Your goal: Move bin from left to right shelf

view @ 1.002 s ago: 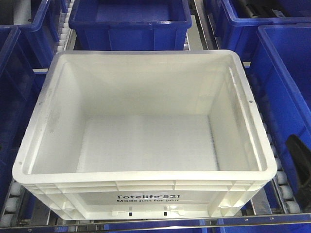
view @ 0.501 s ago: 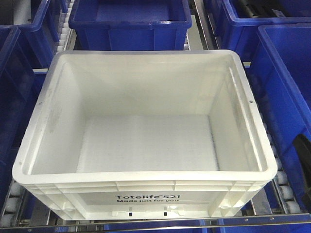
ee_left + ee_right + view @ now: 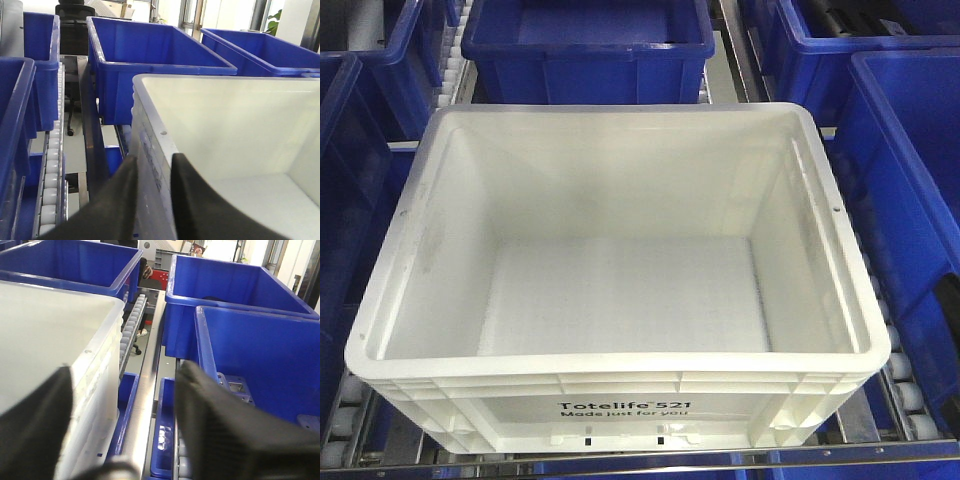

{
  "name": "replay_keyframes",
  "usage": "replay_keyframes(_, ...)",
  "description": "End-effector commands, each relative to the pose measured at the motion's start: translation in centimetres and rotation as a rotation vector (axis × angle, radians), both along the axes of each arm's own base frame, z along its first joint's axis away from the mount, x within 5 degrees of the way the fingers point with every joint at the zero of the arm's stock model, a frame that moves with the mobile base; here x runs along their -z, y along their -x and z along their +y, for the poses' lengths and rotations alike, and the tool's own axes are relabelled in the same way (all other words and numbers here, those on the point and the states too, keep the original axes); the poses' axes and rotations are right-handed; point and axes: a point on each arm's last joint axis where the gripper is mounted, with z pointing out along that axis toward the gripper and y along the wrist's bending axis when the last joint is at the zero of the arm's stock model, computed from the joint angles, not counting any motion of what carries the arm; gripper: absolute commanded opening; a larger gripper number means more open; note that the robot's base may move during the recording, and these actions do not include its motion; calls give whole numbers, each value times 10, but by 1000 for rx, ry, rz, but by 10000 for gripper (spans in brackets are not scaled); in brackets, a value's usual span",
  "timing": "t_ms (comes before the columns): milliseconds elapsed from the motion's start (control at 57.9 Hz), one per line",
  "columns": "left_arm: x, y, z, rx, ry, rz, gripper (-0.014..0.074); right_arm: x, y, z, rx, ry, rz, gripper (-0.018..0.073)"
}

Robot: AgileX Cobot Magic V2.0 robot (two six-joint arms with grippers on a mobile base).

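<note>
Item: white Totelife 521 bin [image 3: 620, 260], one piece, rectangular, open-topped and empty, with a thick rolled rim, ribbed outer walls and black print on the near face. Location: sitting on a roller lane [image 3: 905, 400] of a grey steel flow rack, hemmed in by dark blue totes [image 3: 585, 40] behind and on both sides, with narrow gaps between them. Handling, as judged: moulded plastic, stiff in the rim and ribs, probably light since nothing is inside; the walls are smooth and likely slippery, and the large span makes it a two-arm lift. The wheels beneath should let it roll if pushed unevenly. Best hold: the long side rims, one arm to each, gripping the wall just under the rim lip so the lip bears the load. Left gripper [image 3: 150, 172]: jaws straddle the bin's left wall, one dark finger [image 3: 122, 195] outside and one inside, near the rim; they look closed up to the wall, though actual contact cannot be confirmed. Right gripper [image 3: 125, 405]: jaws wide apart, one finger blurred over the bin's right rim and the other out over the gap toward the neighbouring blue tote [image 3: 260, 360], gripping nothing. Only part of the right gripper shows in the front view. Caution: tight clearance to the adjacent totes on lift-out.
</note>
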Motion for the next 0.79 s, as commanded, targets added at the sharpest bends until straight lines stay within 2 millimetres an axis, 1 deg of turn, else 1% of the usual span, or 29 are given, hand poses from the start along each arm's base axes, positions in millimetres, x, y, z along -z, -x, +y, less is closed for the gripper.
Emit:
replay_keyframes(0, -15, -1, 0, -5, 26, -95, 1, -15, 0, -1, 15, -6, -90, 171)
replay_keyframes(17, -15, -1, 0, -5, 24, -95, -10, -15, 0, -1, 15, -6, -90, 138)
replay_keyframes(69, -15, -1, 0, -5, 24, -95, -8, -15, 0, -1, 15, -6, -90, -8)
replay_keyframes(86, -15, -1, 0, -5, 24, -95, -8, -15, 0, -1, 15, -9, -90, -15)
replay_keyframes(778, -15, -1, 0, -5, 25, -95, -7, -15, 0, -1, 14, -11, -86, -7)
